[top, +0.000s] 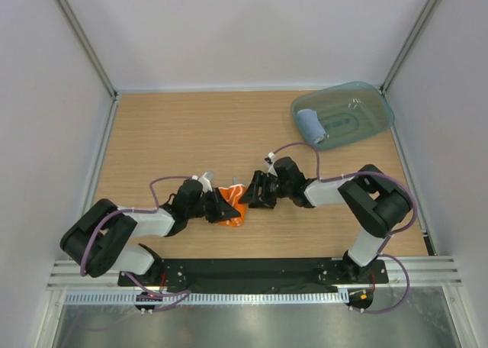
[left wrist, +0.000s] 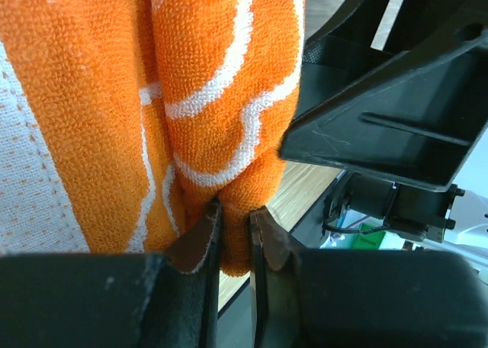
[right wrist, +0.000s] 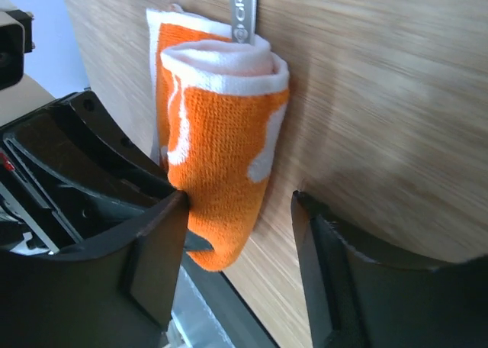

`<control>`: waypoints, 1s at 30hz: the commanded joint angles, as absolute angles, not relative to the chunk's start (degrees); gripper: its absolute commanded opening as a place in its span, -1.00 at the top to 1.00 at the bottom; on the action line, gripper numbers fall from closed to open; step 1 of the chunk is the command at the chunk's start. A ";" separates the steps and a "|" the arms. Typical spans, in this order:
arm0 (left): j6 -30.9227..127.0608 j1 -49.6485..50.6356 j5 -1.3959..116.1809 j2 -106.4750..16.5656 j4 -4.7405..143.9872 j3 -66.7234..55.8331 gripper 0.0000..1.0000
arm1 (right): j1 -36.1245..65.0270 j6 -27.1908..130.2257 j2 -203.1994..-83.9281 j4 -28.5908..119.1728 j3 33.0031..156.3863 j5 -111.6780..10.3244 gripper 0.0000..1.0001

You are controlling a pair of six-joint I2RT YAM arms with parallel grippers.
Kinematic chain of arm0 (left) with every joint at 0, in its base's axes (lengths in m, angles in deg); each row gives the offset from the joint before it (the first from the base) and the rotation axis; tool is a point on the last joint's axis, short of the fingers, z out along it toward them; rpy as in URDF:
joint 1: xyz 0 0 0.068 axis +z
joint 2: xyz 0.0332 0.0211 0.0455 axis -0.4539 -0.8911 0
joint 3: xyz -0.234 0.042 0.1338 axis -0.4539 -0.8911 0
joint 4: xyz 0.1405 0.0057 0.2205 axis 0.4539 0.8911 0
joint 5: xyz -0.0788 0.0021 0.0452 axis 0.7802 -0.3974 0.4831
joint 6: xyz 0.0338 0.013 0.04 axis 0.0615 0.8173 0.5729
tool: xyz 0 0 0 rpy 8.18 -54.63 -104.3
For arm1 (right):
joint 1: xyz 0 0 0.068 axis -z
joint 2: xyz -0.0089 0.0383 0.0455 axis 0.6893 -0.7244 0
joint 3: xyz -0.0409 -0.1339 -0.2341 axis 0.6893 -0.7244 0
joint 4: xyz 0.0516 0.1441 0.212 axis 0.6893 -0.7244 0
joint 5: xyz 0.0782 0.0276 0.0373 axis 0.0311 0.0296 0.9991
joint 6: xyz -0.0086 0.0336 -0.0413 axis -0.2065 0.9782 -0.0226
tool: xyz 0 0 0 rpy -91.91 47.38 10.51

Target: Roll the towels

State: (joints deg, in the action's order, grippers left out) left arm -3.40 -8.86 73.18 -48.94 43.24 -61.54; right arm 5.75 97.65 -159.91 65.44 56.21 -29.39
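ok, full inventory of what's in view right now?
orange towel: 1, orange and white, partly rolled, mid-table between the grippers
blue towel: 1, light blue, rolled, at the tray's left end
tray: 1, translucent teal, far right corner of the table
label strip: 1, grey, sticking out past the orange towel's end
table: 1, light wood
base plate: 1, black, near edge under both arms
left gripper: 1, black, pinched shut on a fold of the orange towel
right gripper: 1, black, open, jaws either side of the roll
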 commanded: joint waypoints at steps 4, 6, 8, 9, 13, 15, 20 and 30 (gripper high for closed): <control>-3.11 -8.51 75.06 -48.56 44.30 -61.88 0.99 | 2.98 99.37 -164.26 71.99 58.70 -30.81 0.03; -1.71 -8.51 74.45 -47.69 45.79 -61.45 0.99 | 2.88 99.46 -163.91 71.73 58.70 -31.33 0.22; 0.14 -8.51 73.57 -46.81 50.61 -60.48 0.99 | 2.88 98.41 -163.12 67.37 59.14 -33.17 0.37; 2.67 -8.51 72.00 -45.67 52.72 -59.17 1.00 | 2.88 97.88 -161.99 65.24 60.10 -33.88 0.42; 9.72 -9.22 63.48 -38.91 71.52 -54.68 0.53 | 2.10 92.70 -158.29 47.40 65.36 -41.70 0.53; 11.92 -9.48 61.71 -37.23 75.67 -52.75 0.39 | 1.40 91.73 -157.32 40.67 66.95 -44.15 0.54; 14.65 -11.76 54.61 -33.45 84.20 -48.97 0.11 | -0.63 89.97 -156.79 31.05 72.93 -48.64 0.57; 17.55 -30.11 35.87 -34.22 90.89 -39.83 0.06 | -3.71 89.97 -160.57 20.67 81.28 -52.43 0.59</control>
